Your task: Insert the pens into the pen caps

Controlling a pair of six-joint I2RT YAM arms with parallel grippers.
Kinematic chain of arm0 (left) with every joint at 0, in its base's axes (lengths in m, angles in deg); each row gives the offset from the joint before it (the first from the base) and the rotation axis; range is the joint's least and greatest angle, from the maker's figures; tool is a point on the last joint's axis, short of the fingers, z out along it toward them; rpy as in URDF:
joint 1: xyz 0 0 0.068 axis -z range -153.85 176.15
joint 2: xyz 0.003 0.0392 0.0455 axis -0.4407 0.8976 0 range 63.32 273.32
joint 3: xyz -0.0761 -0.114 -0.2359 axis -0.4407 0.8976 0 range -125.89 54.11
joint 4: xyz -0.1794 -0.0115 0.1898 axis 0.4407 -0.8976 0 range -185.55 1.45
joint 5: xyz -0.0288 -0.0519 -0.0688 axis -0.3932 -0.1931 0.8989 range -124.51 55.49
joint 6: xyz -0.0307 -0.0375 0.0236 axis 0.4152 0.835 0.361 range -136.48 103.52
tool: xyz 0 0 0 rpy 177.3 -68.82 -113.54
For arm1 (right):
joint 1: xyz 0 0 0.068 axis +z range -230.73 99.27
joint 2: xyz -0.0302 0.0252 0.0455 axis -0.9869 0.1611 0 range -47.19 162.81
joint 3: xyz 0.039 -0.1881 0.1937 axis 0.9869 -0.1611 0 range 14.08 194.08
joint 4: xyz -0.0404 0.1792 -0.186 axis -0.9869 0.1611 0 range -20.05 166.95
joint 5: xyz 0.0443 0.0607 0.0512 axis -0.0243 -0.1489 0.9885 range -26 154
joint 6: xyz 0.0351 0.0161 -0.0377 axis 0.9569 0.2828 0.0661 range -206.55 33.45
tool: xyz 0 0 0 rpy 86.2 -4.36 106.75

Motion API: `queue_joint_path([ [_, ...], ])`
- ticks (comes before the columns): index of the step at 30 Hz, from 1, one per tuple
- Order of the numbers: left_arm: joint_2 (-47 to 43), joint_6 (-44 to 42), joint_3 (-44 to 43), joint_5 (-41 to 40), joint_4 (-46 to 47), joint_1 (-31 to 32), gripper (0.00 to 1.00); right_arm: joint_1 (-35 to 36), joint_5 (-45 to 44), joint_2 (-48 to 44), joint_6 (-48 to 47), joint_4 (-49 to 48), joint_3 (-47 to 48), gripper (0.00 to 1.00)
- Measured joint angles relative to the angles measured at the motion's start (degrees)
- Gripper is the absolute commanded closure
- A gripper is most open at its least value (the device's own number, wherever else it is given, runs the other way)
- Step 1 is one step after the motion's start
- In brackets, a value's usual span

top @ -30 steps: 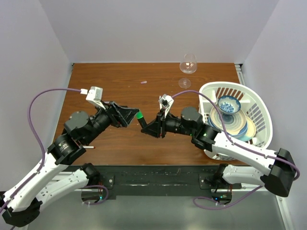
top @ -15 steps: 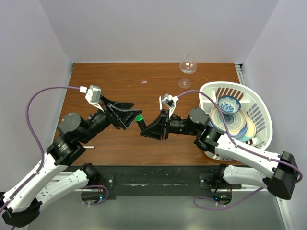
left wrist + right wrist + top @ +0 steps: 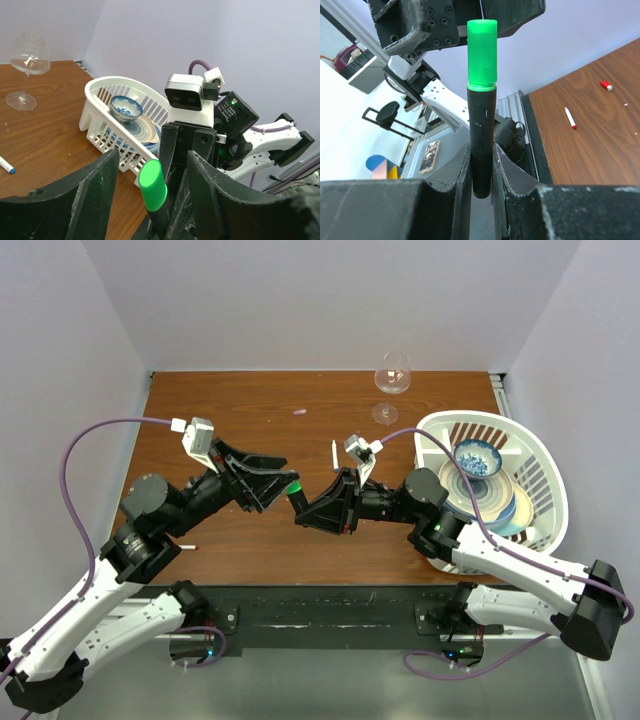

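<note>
- Presently, the right gripper [image 3: 482,156] is clamping the black marker [image 3: 480,115], its lower end hiding between the fingers.
- The left gripper [image 3: 152,162] is closing, flanking the marker's green cap [image 3: 152,184] without touching.
- A blue-tipped white pen [image 3: 4,164] is lying on the table [image 3: 50,125], half cut off.

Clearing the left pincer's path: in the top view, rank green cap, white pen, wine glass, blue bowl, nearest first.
1. green cap, inside left pincer
2. white pen, just beyond
3. wine glass, back edge
4. blue bowl, in right-hand basket
</note>
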Motion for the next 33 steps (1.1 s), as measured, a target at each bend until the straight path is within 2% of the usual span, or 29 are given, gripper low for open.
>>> queue_joint_path([
  [7, 0.66, 2.27, 1.18, 2.25, 3.17, -0.02, 0.61, 0.0, 0.24, 0.0, 0.15, -0.04, 0.0, 1.0],
  [10, 1.2, 3.65, 2.54, 4.33, 5.62, -0.04, 0.78, 0.0, 0.81, -0.02, 0.24, -0.28, 0.0, 1.0],
  [11, 1.49, 4.33, 3.08, 5.22, 6.54, -0.13, 0.88, 0.0, 1.01, -0.04, 0.24, -0.37, 0.0, 1.0],
  [13, 1.9, 5.73, 4.63, 7.13, 9.53, -0.31, 1.0, 0.02, 1.57, -0.28, 0.26, -0.07, 0.0, 1.0],
  [24, 1.05, 12.74, 12.39, 13.16, 24.63, -1.09, 1.0, -1.09, 6.56, -0.61, 1.4, -0.24, 0.07, 1.0],
  [33, 0.39, 13.42, 13.18, 13.29, 28.22, -1.53, 1.0, -5.2, 13.77, 0.52, 1.7, 4.2, 5.46, 1.0],
])
